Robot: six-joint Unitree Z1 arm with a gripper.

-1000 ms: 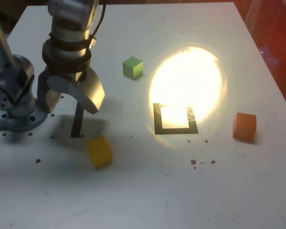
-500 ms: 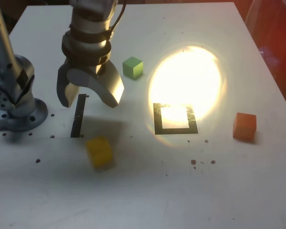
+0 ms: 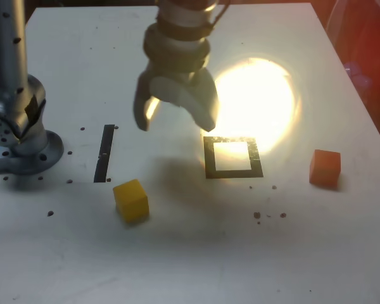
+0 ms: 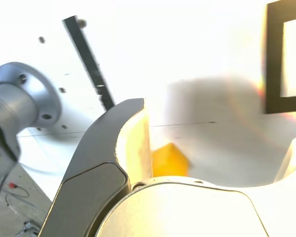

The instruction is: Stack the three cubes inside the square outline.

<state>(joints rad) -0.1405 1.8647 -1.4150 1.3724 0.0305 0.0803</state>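
Note:
A yellow cube (image 3: 131, 199) sits near the front of the white table, on the exterior view's left. An orange-red cube (image 3: 324, 167) rests at that view's right. The square outline (image 3: 232, 157) lies between them with its white centre bare. My gripper (image 3: 175, 123) hangs open and empty above the table, just behind and to the exterior view's left of the outline. The third cube is hidden behind the gripper. In the wrist view, the yellow cube (image 4: 170, 160) shows beside one finger (image 4: 113, 148), and the outline (image 4: 281, 64) is at the edge.
A narrow dark strip (image 3: 104, 152) lies on the exterior view's left of the table. The arm's grey base (image 3: 19, 139) stands at the far left edge. A bright glare patch (image 3: 259, 101) lies behind the outline. Small dark specks dot the table.
The gripper has swung from above the dark strip towards the exterior view's right and now covers the green cube. It has stayed open. The cubes have not moved.

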